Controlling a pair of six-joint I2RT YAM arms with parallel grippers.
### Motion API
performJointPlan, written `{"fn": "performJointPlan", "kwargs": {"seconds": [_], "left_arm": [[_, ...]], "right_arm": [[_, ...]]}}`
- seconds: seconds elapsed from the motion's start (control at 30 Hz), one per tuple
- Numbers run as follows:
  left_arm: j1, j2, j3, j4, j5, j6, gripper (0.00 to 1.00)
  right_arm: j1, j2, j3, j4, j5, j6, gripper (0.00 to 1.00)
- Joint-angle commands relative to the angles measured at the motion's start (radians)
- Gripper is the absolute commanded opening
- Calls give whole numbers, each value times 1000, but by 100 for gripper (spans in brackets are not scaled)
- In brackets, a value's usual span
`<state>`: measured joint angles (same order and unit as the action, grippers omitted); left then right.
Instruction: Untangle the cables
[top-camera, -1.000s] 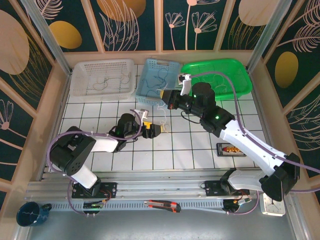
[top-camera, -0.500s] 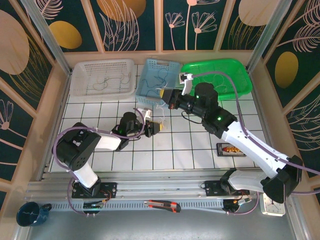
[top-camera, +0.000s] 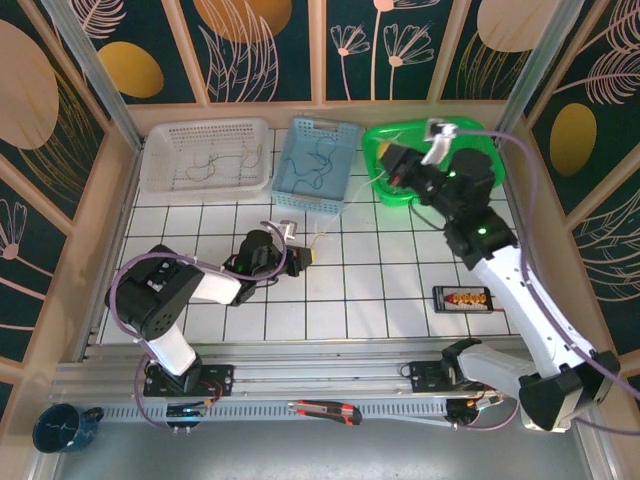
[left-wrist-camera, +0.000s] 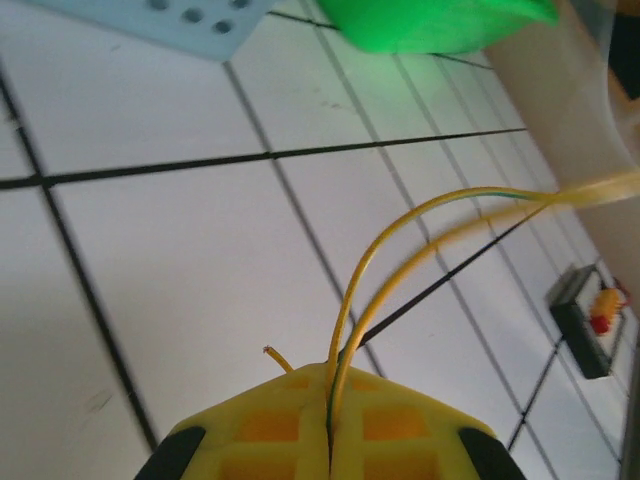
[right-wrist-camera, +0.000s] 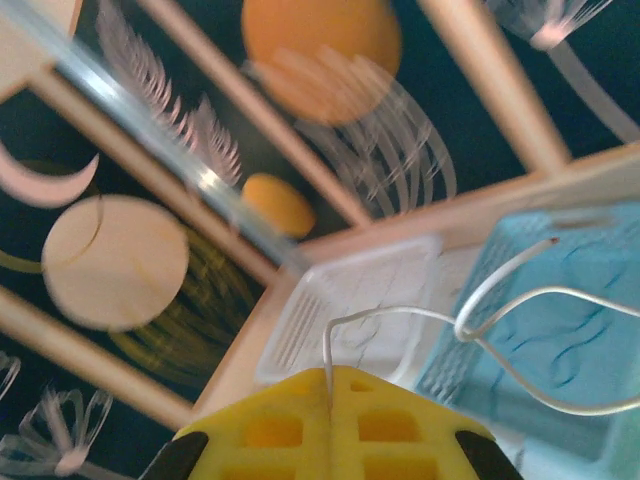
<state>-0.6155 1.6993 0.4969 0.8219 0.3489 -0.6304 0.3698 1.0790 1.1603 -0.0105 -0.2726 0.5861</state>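
Left wrist view showed the left tool (left-wrist-camera: 330, 420) clamping a yellow cable (left-wrist-camera: 570, 195). Right wrist view showed the right tool (right-wrist-camera: 328, 400) pinching a white cable (right-wrist-camera: 400, 312). Floral walls (top-camera: 250, 40) ringed the white-tiled counter (top-camera: 380, 300).

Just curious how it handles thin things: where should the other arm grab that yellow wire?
Probably the arch of the yellow wire, from above, closing across it: it seems to curve up clear of the tiles, and its end is pinched in the left gripper.
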Motion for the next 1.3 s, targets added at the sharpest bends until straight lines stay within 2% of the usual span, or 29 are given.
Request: {"fn": "performJointPlan", "kwargs": {"seconds": [0.0, 0.2, 0.6, 0.97, 1.27], "left_arm": [[-5, -7, -22, -56, -67, -22, 0], [-5, 5, -34, -72, -78, -22, 0], [-6, 53, -29, -91, -77, -16, 0], [-4, 50, -27, -103, -63, -15, 0], [-4, 21, -17, -138, -47, -12, 0]], "right_arm": [[-116, -40, 87, -3, -65, -1, 0], [-320, -45, 141, 15, -156, 46, 0], [-535, -31, 210, 48, -265, 111, 0], [-560, 18, 254, 89, -342, 132, 0], [-553, 17, 140, 152, -337, 154, 0]]}}
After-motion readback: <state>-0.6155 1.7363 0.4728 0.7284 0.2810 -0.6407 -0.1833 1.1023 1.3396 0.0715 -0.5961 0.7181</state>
